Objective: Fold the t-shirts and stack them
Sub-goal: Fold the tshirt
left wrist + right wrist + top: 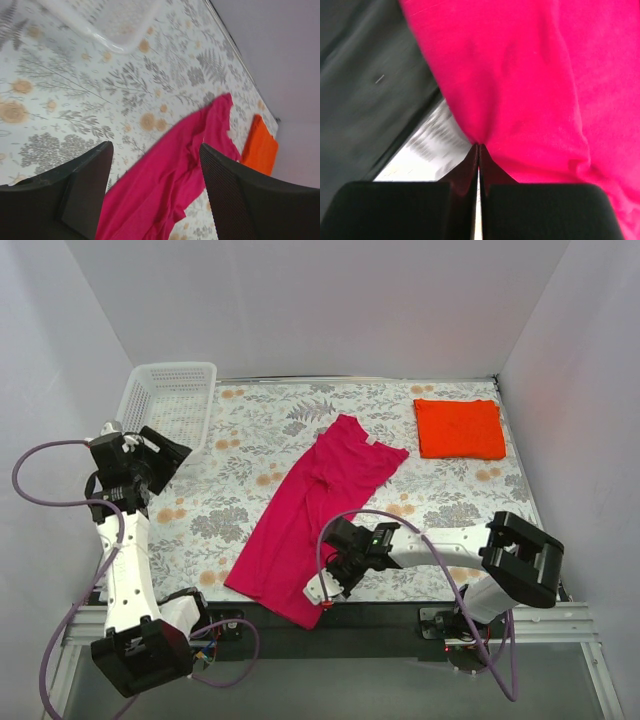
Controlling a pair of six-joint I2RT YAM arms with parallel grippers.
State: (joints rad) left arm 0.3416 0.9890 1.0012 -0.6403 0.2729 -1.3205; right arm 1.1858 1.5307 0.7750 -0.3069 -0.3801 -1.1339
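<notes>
The magenta-pink t-shirt (310, 505) lies spread out lengthwise and diagonally across the middle of the flowered table, with its neck toward the back. My right gripper (323, 594) is at the shirt's near hem corner by the table's front edge. In the right wrist view the gripper (478, 146) is shut, with a pinch of the pink cloth (530, 75) bunched at its tips. The orange-red t-shirt (459, 428) lies folded at the back right. My left gripper (168, 452) hovers open over the left side of the table. In the left wrist view that gripper (155, 147) holds nothing, and the pink shirt (165, 185) is far below it.
A white lattice basket (170, 400) stands at the back left corner, close behind the left gripper. White walls close in the table on three sides. A dark strip (365, 70) runs along the table's front edge under the right gripper.
</notes>
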